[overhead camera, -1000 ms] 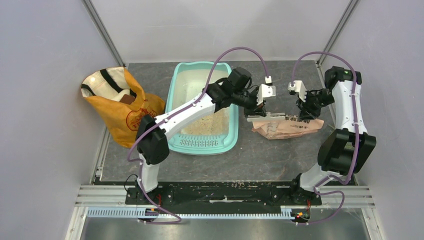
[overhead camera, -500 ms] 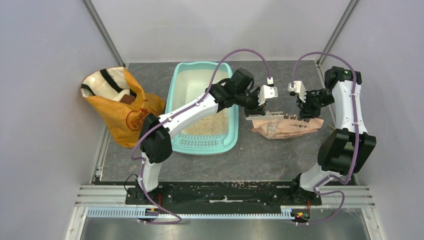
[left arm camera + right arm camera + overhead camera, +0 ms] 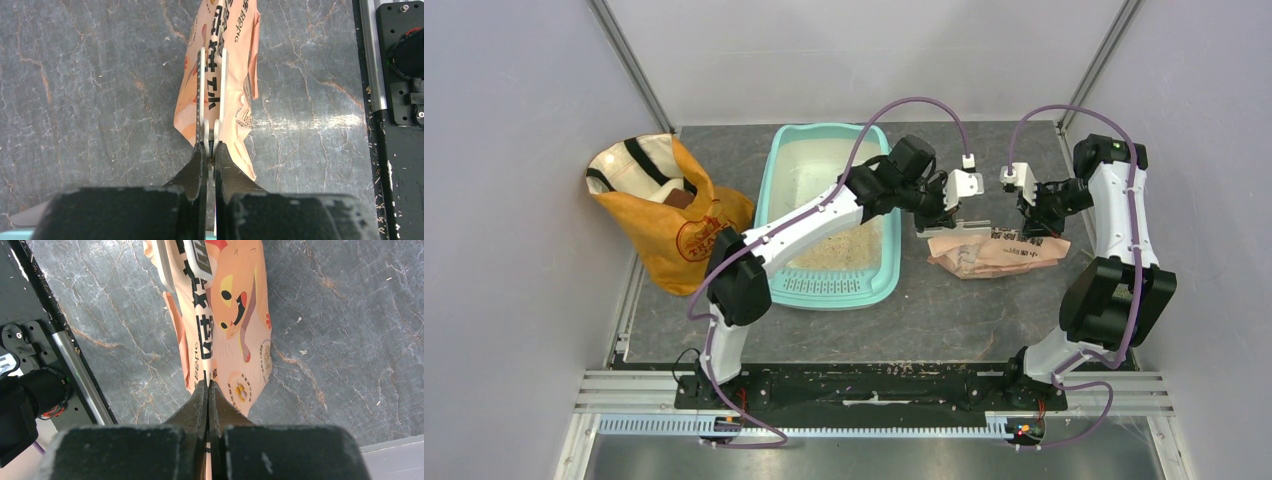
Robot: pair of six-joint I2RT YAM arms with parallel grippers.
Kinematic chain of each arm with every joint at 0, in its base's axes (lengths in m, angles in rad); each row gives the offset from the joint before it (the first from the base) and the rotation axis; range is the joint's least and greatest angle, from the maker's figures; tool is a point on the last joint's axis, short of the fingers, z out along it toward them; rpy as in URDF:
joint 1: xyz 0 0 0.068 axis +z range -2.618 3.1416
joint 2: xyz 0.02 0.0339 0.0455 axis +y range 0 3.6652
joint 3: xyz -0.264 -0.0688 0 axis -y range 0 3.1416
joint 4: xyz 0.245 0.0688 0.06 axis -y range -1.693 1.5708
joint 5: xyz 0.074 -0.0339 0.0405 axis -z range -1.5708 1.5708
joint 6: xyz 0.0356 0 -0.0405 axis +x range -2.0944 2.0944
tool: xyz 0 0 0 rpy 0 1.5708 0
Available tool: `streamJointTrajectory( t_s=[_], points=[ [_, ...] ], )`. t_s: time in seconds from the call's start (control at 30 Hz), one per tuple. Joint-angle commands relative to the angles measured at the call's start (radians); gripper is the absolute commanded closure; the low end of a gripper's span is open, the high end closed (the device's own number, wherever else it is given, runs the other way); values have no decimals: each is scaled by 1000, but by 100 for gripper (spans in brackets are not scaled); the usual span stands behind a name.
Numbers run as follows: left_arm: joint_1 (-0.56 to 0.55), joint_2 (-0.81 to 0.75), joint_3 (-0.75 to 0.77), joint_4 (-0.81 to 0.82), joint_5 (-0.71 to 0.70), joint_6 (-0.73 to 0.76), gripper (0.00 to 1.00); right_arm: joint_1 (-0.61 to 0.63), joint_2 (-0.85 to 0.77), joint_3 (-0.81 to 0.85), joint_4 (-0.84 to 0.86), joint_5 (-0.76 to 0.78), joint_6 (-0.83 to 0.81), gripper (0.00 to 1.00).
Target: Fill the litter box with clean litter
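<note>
The mint-teal litter box [image 3: 834, 287] lies mid-table with a low heap of beige litter [image 3: 839, 250] in its near half. Right of it is a crumpled pink-tan paper bag [image 3: 999, 255] with printed text. My left gripper [image 3: 946, 222] is shut on a white clip at the bag's left top edge, and the left wrist view shows the jaws [image 3: 210, 145] pinching the long two-pronged clip. My right gripper [image 3: 1029, 228] is shut on the bag's right top edge, also seen in the right wrist view [image 3: 207, 385] over the bag's cat print [image 3: 235, 320].
An orange-yellow bag [image 3: 669, 215] with black straps stands open left of the litter box. The enclosure walls close in on both sides. The black base rail [image 3: 874, 385] runs along the near edge and also shows in the left wrist view [image 3: 372, 60].
My left gripper has shifted slightly right and away from me with the white clip in it. The right gripper has hardly moved.
</note>
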Motion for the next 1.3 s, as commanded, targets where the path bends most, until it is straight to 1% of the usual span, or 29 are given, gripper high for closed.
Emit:
streamJointTrajectory(
  t_s=[0.0, 0.27, 0.63, 0.93, 1.27],
  points=[
    [-18, 31, 52, 6, 19, 33, 98, -3, -21, -7, -13, -41, -15, 100],
    [-32, 68, 84, 0, 25, 25, 98, -3, -29, -4, -15, -49, -18, 100],
    [-52, 117, 121, 36, 11, 8, 98, -2, -33, -2, -28, -69, -31, 100],
    [-54, 120, 82, 94, 10, -6, 98, -3, -41, -7, -39, -75, -34, 100],
    [-60, 138, 74, 100, 16, 4, 98, -3, -39, 8, -48, -87, -35, 100]
  ],
)
